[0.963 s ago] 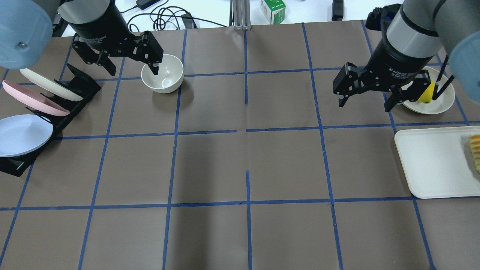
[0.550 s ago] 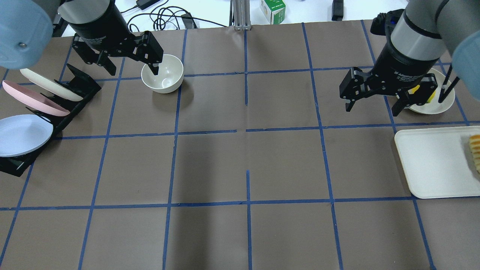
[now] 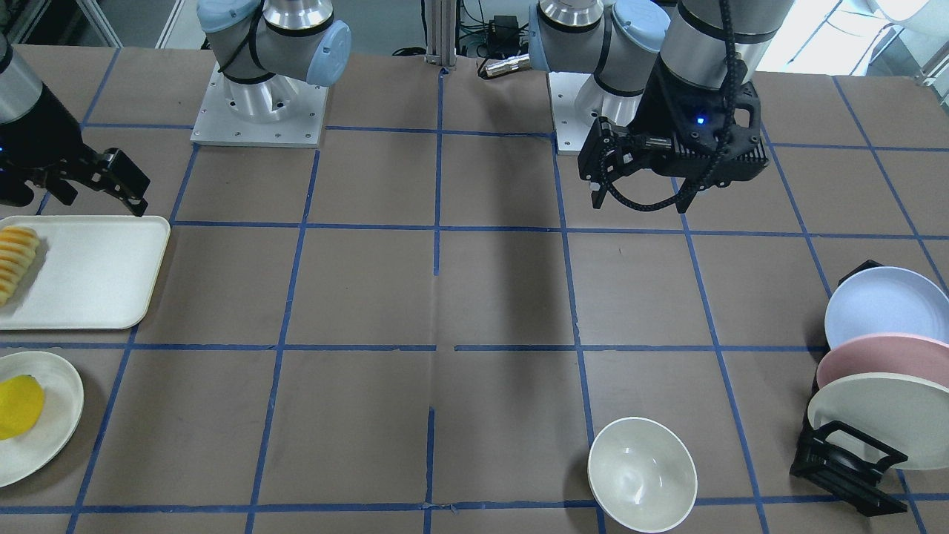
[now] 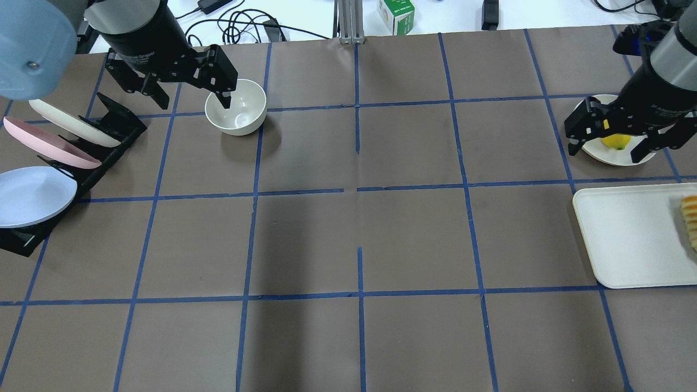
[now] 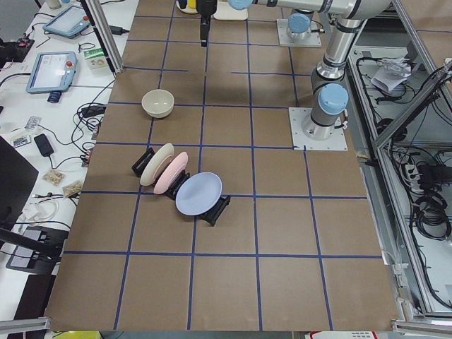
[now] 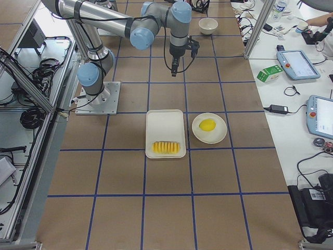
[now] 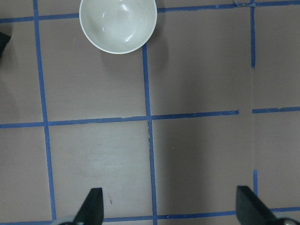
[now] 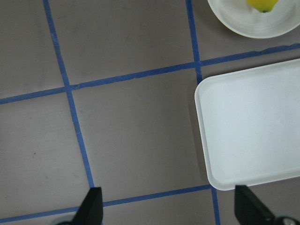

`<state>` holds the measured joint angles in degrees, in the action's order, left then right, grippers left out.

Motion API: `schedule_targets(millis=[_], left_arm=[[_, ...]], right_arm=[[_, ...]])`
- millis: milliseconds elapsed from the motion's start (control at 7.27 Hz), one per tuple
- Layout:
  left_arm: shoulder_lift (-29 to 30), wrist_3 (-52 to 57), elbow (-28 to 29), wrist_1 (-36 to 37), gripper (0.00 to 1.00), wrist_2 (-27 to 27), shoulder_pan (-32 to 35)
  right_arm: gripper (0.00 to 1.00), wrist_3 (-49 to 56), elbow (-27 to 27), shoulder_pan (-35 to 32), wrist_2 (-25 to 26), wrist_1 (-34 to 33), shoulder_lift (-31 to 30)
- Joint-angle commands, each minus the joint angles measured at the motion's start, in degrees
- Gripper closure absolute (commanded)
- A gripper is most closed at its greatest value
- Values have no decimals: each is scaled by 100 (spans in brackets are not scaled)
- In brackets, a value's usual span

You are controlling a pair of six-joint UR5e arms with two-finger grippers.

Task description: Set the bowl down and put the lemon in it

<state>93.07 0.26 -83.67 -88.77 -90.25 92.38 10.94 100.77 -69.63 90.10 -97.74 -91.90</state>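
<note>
Overhead exterior view, left to right: the plate rack (image 4: 49, 152) is seen unmoved. The left gripper (image 4: 194, 102) is held as before, above the table (image 4: 414, 234), its fingers spread wide and empty. The bowl (image 4: 236, 107) is left upright and empty where it stood, at the table's far left. The right gripper (image 4: 604, 154), also spread wide with nothing held, has been carried rightward and is now seen over the cream plate (image 4: 618, 159), on which the lemon (image 4: 615, 142) lies.
</note>
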Motion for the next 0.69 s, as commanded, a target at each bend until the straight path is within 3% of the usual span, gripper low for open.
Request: schedule_targets(millis=[0,550], left_arm=[[0,0,0,0,0,-1,0],[149,9,-9,61,0,8,-35]], right_arm=[[0,598,-14,404,-10,-751,600],[0,1190,-189,898,-1,-1993,1672]])
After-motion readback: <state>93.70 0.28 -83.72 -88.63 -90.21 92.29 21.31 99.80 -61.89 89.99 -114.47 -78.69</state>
